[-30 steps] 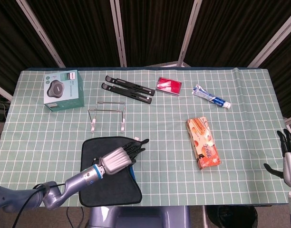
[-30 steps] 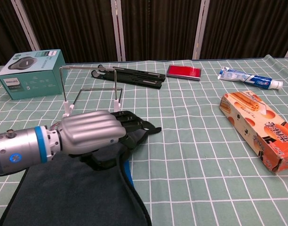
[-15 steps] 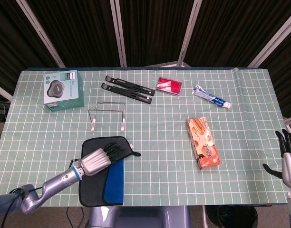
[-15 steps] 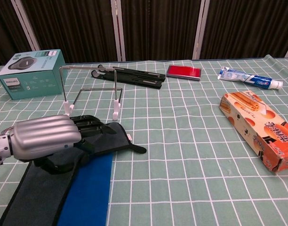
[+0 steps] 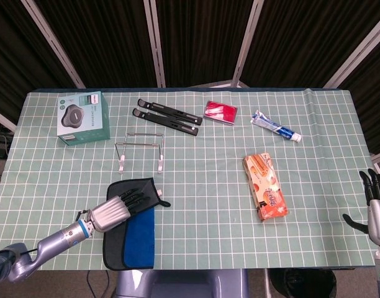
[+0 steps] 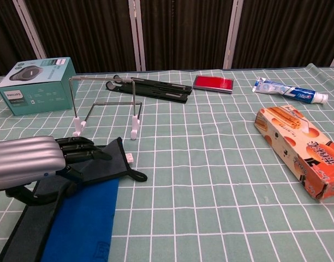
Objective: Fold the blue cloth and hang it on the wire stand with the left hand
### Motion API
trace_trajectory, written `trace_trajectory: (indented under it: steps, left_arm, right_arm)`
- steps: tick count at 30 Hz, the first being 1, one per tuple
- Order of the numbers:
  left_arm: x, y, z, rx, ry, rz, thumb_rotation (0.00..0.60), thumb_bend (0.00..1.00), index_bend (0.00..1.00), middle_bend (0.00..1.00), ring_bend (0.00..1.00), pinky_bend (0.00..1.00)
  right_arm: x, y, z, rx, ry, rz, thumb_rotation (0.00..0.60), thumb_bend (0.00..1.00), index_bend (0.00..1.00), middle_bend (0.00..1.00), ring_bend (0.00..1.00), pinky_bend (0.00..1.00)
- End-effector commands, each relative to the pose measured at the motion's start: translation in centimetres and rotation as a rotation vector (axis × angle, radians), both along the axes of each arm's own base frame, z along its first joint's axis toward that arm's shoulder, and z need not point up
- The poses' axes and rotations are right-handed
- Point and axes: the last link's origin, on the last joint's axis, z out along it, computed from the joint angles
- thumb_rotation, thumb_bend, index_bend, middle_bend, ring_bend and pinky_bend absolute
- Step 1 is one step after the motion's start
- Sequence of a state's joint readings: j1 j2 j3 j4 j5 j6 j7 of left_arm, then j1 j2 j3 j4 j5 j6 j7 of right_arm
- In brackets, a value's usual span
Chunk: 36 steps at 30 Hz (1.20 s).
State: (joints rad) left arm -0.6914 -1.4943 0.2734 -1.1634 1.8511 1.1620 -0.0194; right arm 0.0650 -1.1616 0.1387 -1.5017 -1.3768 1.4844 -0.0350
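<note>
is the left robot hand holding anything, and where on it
The left robot hand holds the blue cloth by its folded-over edge near the far corner.

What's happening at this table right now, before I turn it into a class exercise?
The left robot hand rests on the blue cloth near the table's front edge, with the cloth folded over lengthwise so its dark side and blue side both show. The wire stand stands just behind it, with nothing hung on it yet. The right robot hand waits open at the far right edge, holding nothing.
</note>
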Motion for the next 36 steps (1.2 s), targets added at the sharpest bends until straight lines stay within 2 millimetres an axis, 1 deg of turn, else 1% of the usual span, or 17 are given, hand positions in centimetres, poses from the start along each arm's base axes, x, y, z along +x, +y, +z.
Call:
trace_trajectory:
  steps: [1,18,23,25,26,27,28,29,30,31,33,36]
  left_arm:
    - [-0.8,-0.1,0.5,0.001,0.019,0.0,0.6,0.58,0.65,0.0,0.0,0.0]
    - [-3.6,-0.2,2.4,0.005,0.084,0.015,0.6,0.58,0.65,0.0,0.0,0.0]
    - [-4.1,-0.2,2.4,0.004,0.092,0.024,0.6,0.58,0.64,0.0,0.0,0.0]
    - [-4.3,-0.3,2.3,-0.003,0.091,0.031,0.6,0.58,0.63,0.0,0.0,0.0]
    - [-4.3,-0.4,2.3,-0.006,0.091,0.032,0.6,0.58,0.6,0.0,0.0,0.0]
    - [-4.3,-0.4,2.2,-0.006,0.09,0.029,0.6,0.57,0.54,0.0,0.0,0.0]
    - [-4.3,-0.4,2.2,-0.006,0.089,0.028,0.6,0.54,0.47,0.0,0.0,0.0]
    - [-4.4,-0.5,2.1,-0.006,0.088,0.027,0.6,0.46,0.34,0.0,0.0,0.0]
    - [-4.4,-0.5,2.1,-0.003,0.087,0.027,0.6,0.35,0.18,0.0,0.0,0.0]
    - [-4.5,-0.5,2.1,-0.002,0.087,0.027,0.6,0.26,0.07,0.0,0.0,0.0]
    - [-4.7,-0.4,2.2,0.003,0.091,0.031,0.6,0.16,0.0,0.0,0.0,0.0]
    - [-4.7,-0.3,2.6,0.009,0.077,0.044,0.6,0.12,0.0,0.0,0.0,0.0]
  right_arm:
    - [0.0,0.0,0.0,0.001,0.0,0.0,0.6,0.0,0.0,0.0,0.0,0.0]
    - [0.2,0.1,-0.1,0.001,0.004,0.004,0.6,0.0,0.0,0.0,0.0,0.0]
    - [0.2,0.0,-0.1,0.002,0.005,0.004,0.6,0.0,0.0,0.0,0.0,0.0]
    - [0.2,0.0,-0.2,0.004,0.005,0.004,0.6,0.0,0.0,0.0,0.0,0.0]
    - [0.2,0.0,-0.2,0.004,0.005,0.004,0.6,0.0,0.0,0.0,0.0,0.0]
    - [0.2,0.0,-0.2,0.005,0.006,0.004,0.6,0.0,0.0,0.0,0.0,0.0]
    - [0.2,0.0,-0.2,0.005,0.006,0.003,0.6,0.0,0.0,0.0,0.0,0.0]
    - [0.2,0.0,-0.2,0.006,0.007,0.003,0.6,0.0,0.0,0.0,0.0,0.0]
    - [0.2,0.0,-0.2,0.006,0.007,0.003,0.6,0.0,0.0,0.0,0.0,0.0]
    - [0.2,0.0,-0.2,0.006,0.007,0.004,0.6,0.0,0.0,0.0,0.0,0.0]
    - [0.2,0.1,-0.2,0.006,0.007,0.004,0.6,0.0,0.0,0.0,0.0,0.0]
    - [0.3,0.1,-0.2,0.007,0.007,0.004,0.6,0.0,0.0,0.0,0.0,0.0]
